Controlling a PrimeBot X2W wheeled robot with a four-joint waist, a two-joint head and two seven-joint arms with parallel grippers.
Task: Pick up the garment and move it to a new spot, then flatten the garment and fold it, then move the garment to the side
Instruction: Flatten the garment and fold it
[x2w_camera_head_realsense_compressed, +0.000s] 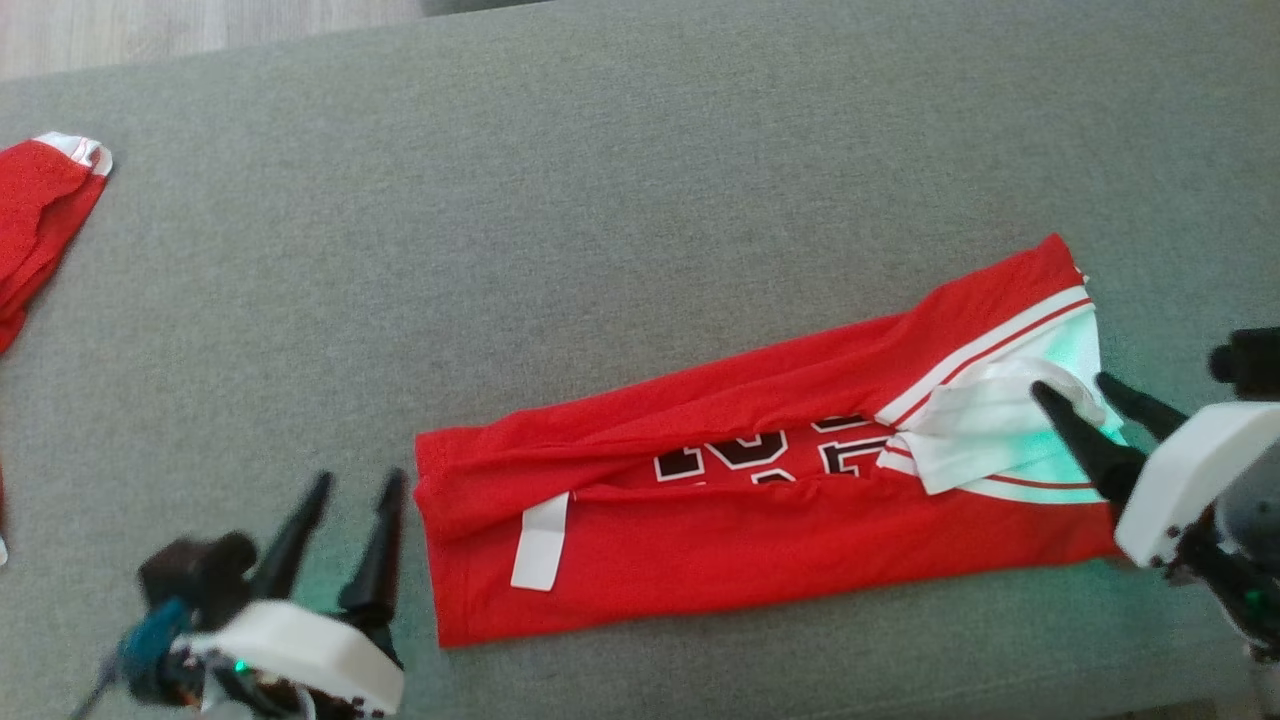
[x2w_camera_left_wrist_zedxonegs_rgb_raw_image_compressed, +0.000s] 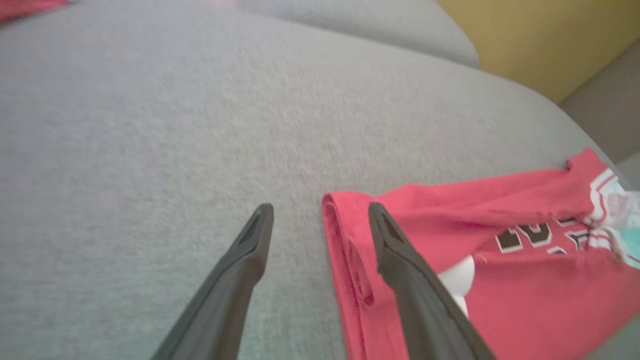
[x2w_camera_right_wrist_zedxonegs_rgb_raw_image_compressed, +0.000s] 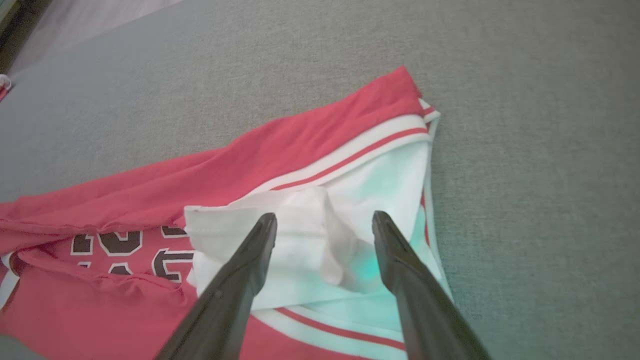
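The garment (x2w_camera_head_realsense_compressed: 740, 510) is a red jersey with white trim and dark numbers, folded lengthwise into a long strip on the grey surface. My left gripper (x2w_camera_head_realsense_compressed: 355, 485) stands open just left of the strip's left end, fingers apart with nothing between them. In the left wrist view the garment (x2w_camera_left_wrist_zedxonegs_rgb_raw_image_compressed: 500, 260) lies to the right, its edge between the left gripper (x2w_camera_left_wrist_zedxonegs_rgb_raw_image_compressed: 320, 212) fingers. My right gripper (x2w_camera_head_realsense_compressed: 1080, 385) is open over the white end of the strip. In the right wrist view the right gripper (x2w_camera_right_wrist_zedxonegs_rgb_raw_image_compressed: 324, 220) straddles the crumpled white fabric of the garment (x2w_camera_right_wrist_zedxonegs_rgb_raw_image_compressed: 310, 155) without pinching it.
A second red and white cloth (x2w_camera_head_realsense_compressed: 40, 215) lies at the far left edge of the grey upholstered surface (x2w_camera_head_realsense_compressed: 600, 200). A strip of wooden floor (x2w_camera_head_realsense_compressed: 200, 25) shows beyond the back edge. A yellow panel (x2w_camera_left_wrist_zedxonegs_rgb_raw_image_compressed: 540, 35) stands past the cushion.
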